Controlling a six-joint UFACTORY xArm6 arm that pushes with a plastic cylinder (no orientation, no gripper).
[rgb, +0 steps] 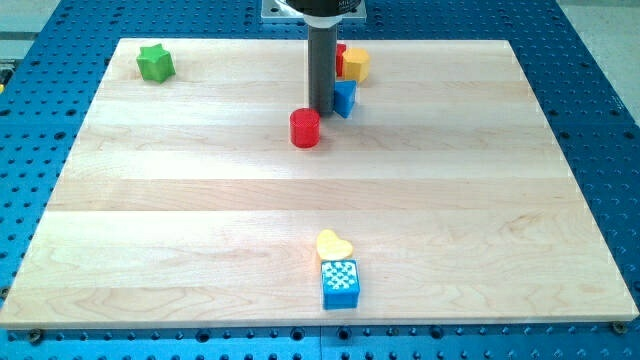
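Wooden table sat on a blue pegboard. No hand on this rig, just the rod, so nothing open or closed. My tip stood at the view's top centre, touching or just beside the blue block, red cylinder near below-left. Yellow block and another red block (mostly hidden) crowded behind. Blue cube touched the yellow heart near the bottom; green star sat top left.
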